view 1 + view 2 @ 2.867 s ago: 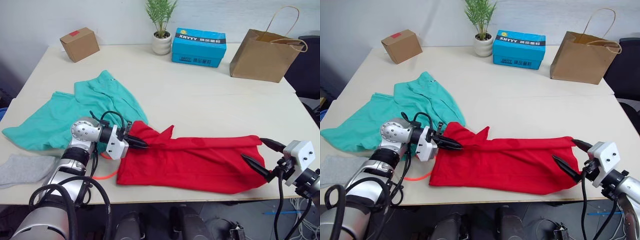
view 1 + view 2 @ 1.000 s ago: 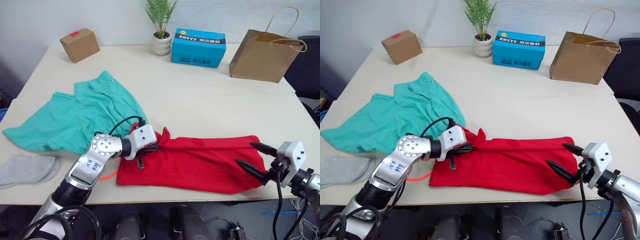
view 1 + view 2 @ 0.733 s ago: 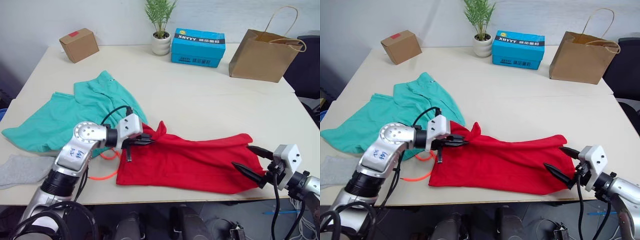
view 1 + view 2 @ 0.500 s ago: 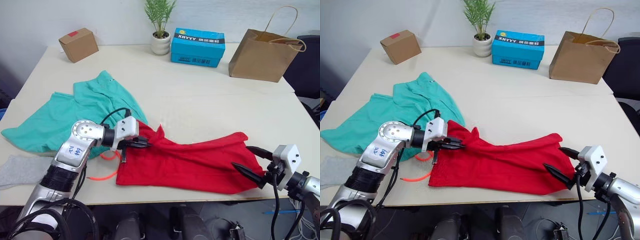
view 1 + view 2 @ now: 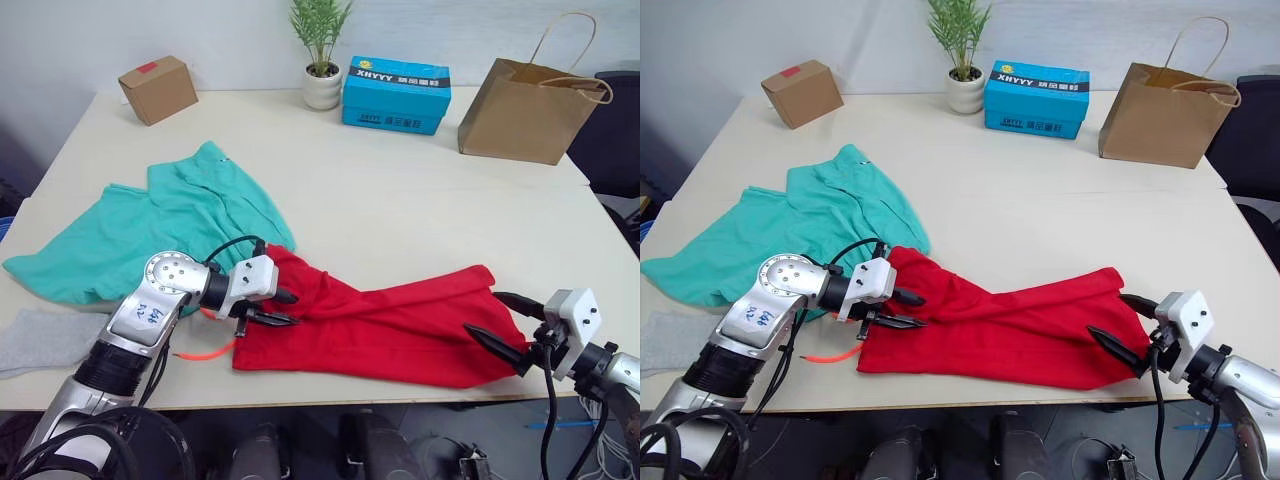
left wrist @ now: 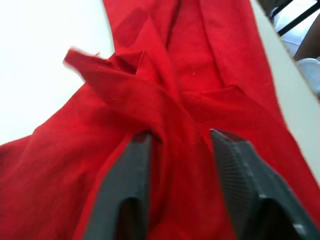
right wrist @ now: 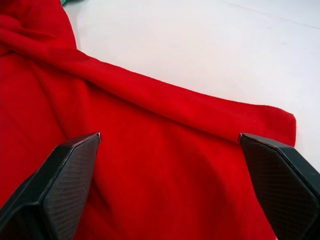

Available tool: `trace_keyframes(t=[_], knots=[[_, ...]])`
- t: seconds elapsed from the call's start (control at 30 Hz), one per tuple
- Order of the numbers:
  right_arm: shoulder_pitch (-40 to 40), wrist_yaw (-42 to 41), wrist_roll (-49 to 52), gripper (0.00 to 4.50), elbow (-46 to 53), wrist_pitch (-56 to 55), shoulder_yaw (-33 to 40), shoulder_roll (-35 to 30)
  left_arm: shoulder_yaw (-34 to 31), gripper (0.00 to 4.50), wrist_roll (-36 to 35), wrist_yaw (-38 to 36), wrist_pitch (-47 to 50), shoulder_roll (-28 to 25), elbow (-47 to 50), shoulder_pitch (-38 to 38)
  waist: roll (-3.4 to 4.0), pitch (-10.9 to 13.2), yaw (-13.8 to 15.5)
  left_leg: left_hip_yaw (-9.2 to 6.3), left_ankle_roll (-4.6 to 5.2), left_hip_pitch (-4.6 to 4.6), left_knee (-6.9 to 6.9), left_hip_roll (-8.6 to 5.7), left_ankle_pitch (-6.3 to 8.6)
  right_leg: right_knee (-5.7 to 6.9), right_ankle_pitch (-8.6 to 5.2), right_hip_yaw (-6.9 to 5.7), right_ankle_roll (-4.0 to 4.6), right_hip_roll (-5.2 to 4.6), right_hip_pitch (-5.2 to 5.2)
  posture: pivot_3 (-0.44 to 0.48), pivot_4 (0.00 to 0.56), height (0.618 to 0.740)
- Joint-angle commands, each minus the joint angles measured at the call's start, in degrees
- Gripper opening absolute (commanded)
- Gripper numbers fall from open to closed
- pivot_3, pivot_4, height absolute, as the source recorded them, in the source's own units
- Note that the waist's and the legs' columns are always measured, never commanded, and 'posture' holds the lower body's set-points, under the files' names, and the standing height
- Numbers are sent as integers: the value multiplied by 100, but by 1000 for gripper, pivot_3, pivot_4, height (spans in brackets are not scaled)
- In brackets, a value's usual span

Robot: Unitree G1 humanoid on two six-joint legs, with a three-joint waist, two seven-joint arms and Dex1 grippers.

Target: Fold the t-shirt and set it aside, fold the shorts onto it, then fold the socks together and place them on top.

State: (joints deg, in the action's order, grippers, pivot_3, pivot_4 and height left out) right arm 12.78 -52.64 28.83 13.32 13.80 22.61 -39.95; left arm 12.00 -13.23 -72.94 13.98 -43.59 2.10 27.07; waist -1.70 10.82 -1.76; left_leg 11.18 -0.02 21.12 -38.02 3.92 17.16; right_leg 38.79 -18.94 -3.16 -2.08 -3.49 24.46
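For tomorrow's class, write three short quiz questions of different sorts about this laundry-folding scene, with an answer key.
1. True or false: the right gripper is shut on the t-shirt.
2. Which garment lies under the left gripper? A) the shorts B) the t-shirt C) the socks
3. Fill in: the potted plant stands between the small cardboard box and the ____ box.

Key: 1 false, its fingers are spread; 2 B; 3 blue.

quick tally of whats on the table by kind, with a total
garments: 3 (t-shirt, shorts, socks)
boxes: 2 (cardboard box, blue box)
paper bag: 1
potted plant: 1
total: 7
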Motion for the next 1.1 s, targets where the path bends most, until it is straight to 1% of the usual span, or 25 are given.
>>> trace_keyframes(t=[0.03,0.27,0.37,0.43,0.5,0.57,0.67,0.77,0.93,1.03,1.1], knots=[[2,-14,35,4500,120,-47,21,3,-123,2501,51,74,-90,-81,200,-100,2,-1,10,0,0,0,1,0,0,0,-1,0,1,0,1,0,150,740],[-15,-69,19,4500,83,-67,-2,9,-17,2501,324,500,-200,129,266,-263,1,-1,25,0,7,4,-2,-4,3,-6,0,0,-1,-4,-1,0,150,740],[-38,-98,4,4500,64,-75,-15,-1,76,1882,521,584,-438,162,250,-350,1,-1,20,0,6,4,0,-2,3,-6,0,0,0,-2,0,0,150,740],[-57,-107,-4,4500,55,-75,-21,-4,91,1296,606,647,-478,184,230,-368,1,-1,14,0,6,4,0,-2,3,-6,0,0,0,-1,0,0,150,740],[-72,-116,-14,4500,44,-79,-27,-7,153,573,689,638,-577,182,252,-414,1,-1,13,0,6,2,0,-1,3,-5,0,0,0,-1,0,0,150,740],[-90,-121,-23,4500,35,-78,-32,-7,180,32,734,702,-567,240,308,-454,1,-1,16,0,6,3,0,-1,4,-5,0,0,0,-1,0,0,150,740],[-118,-129,-31,4500,33,-67,-44,-9,157,32,718,865,-394,364,384,-460,1,-1,19,0,6,4,0,-1,4,-7,0,0,0,-2,-1,0,150,740],[-139,-128,-28,4500,29,-53,-48,-15,59,32,686,833,-317,274,416,-451,1,-1,20,0,6,3,0,-2,4,-7,0,0,0,-2,-1,0,150,740],[-148,-99,-12,4500,45,-21,-61,-34,-179,32,330,384,-440,29,262,-286,1,-1,19,0,6,3,0,-1,4,-6,0,0,0,-2,-1,0,150,740],[-127,-103,-19,4500,48,-14,-57,-47,-357,32,147,-50,-888,-178,42,-179,2,-1,12,0,6,3,0,0,4,-6,0,-1,0,-1,0,0,150,740],[-117,-104,-24,4500,46,-10,-55,-53,-362,32,152,-249,-1225,-271,-69,-143,2,-1,11,1,5,2,2,0,4,-6,0,-1,0,-1,0,0,150,740]])
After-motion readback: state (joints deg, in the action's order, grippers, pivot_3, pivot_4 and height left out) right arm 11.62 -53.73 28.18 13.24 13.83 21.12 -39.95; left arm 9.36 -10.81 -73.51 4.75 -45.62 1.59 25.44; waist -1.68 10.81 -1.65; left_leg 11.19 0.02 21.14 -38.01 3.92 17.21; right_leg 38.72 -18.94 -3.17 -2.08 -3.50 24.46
